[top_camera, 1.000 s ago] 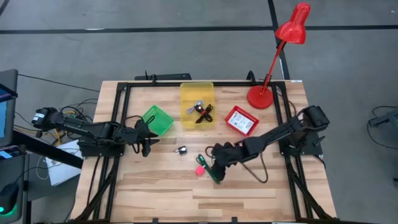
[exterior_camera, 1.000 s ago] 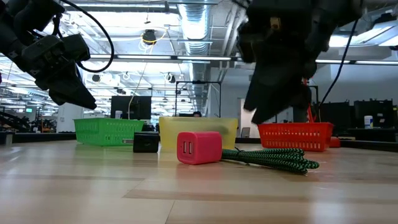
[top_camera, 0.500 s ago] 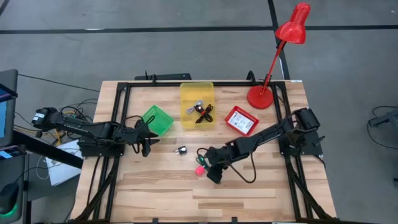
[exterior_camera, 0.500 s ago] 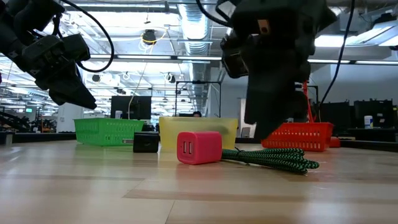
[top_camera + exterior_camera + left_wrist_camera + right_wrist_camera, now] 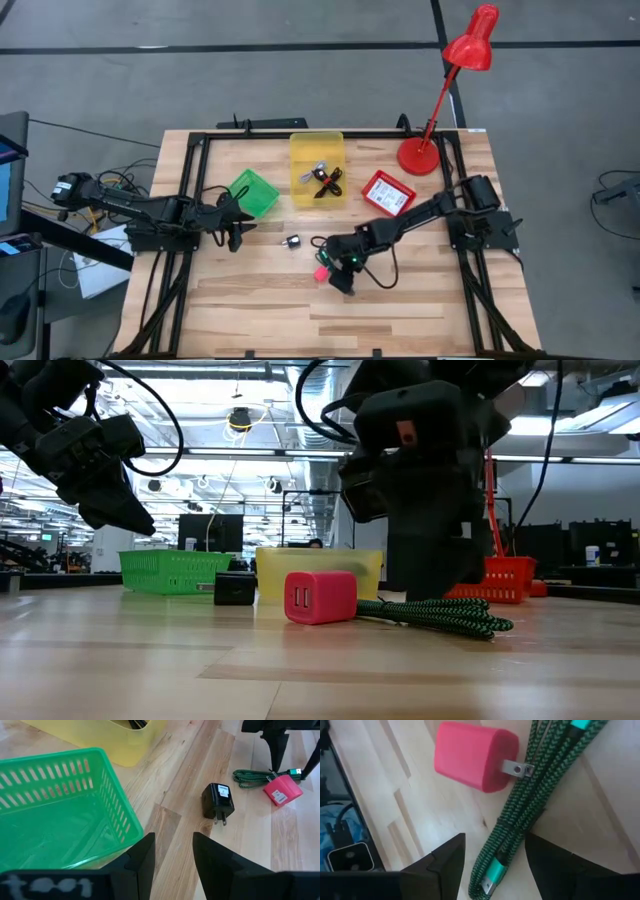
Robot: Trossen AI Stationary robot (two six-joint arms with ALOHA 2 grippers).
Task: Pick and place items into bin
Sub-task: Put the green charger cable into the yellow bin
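Observation:
A pink charger block (image 5: 470, 762) lies on the table, its prongs against a folded green braided cable (image 5: 517, 822). My right gripper (image 5: 495, 865) is open and low over the table (image 5: 430, 585), one finger on each side of the cable bundle, just right of the pink block (image 5: 320, 272). A black charger (image 5: 218, 802) lies between the block and the green basket (image 5: 55, 815). The yellow bin (image 5: 317, 168) holds several small items. My left gripper (image 5: 172, 855) is open and waits in the air beside the green basket.
A red basket (image 5: 388, 193) with a white card sits right of the yellow bin. The red desk lamp (image 5: 420, 155) stands at the far right corner. Black frame rails run along the table's left and right sides. Bare wood lies toward the near edge (image 5: 330, 325).
My right gripper has moved down and a little toward the table's left, ending low over the green cable beside the pink block. The block, the cable and the black charger have stayed where they were.

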